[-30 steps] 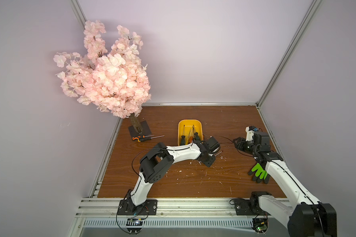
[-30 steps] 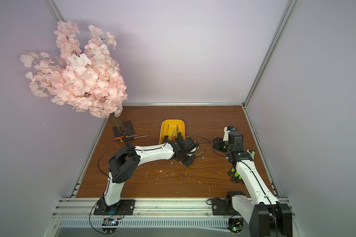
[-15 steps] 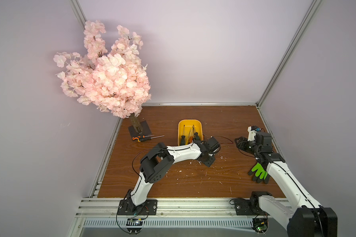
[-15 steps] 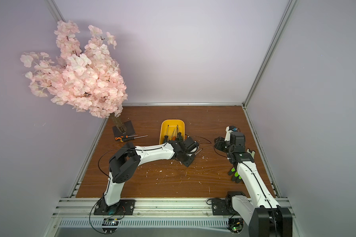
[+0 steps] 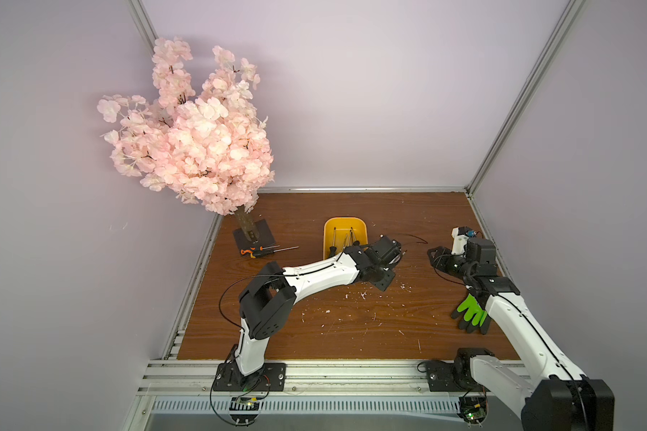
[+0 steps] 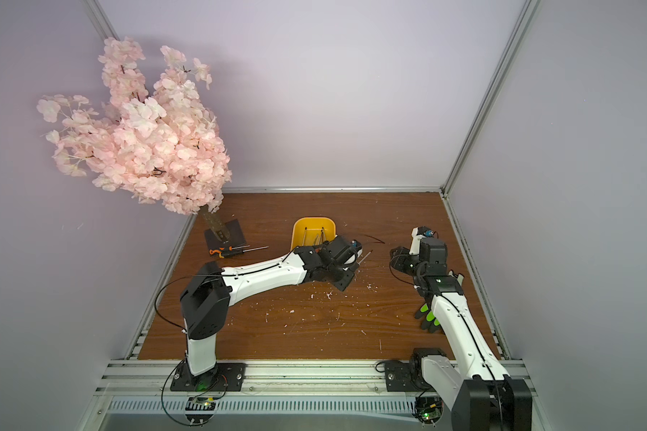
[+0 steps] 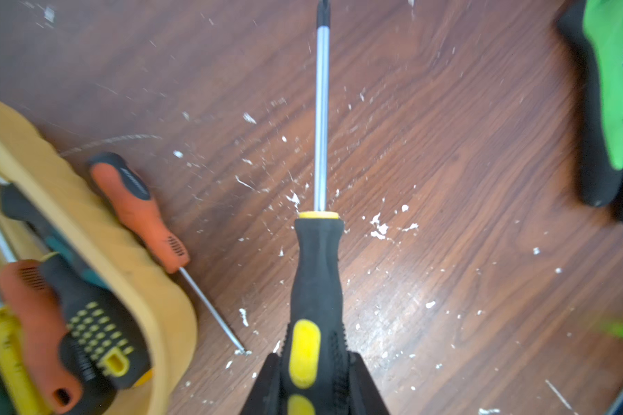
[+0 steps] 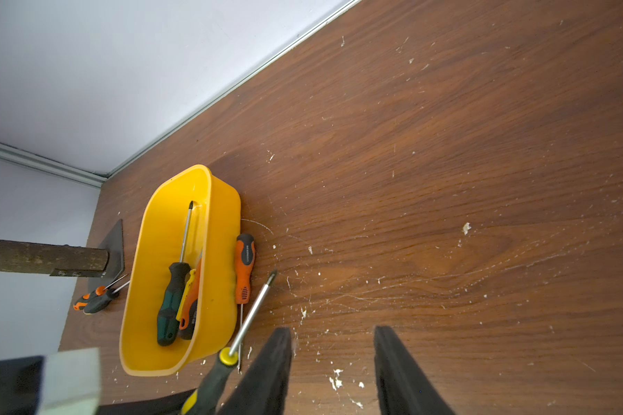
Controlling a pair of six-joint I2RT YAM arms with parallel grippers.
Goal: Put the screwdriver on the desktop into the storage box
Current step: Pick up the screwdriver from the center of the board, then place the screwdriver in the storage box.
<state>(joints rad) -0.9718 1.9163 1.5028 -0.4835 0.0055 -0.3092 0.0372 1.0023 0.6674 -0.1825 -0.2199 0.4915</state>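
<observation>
**Screwdriver (image 7: 317,273) gripped beside box (image 8: 216,222)**

The left hand (image 7: 315,359) is closed on the black-and-yellow screwdriver's handle. The shaft points out over the worktop (image 8: 446,179), just outside the yellow box. The right hand (image 8: 332,328) hangs partly open and empty.

Item, my left hand (image 7: 315,359): narrowed within the last second, its fingers now clamped on the handle of the black-and-yellow screwdriver (image 7: 317,273).
Item, that screwdriver: its shaft (image 6: 367,256) stands higher off the bench (image 5: 352,328) in a top view.
Item, my right hand (image 8: 331,330): drifted slightly rightward, farther from my left hand.
</observation>
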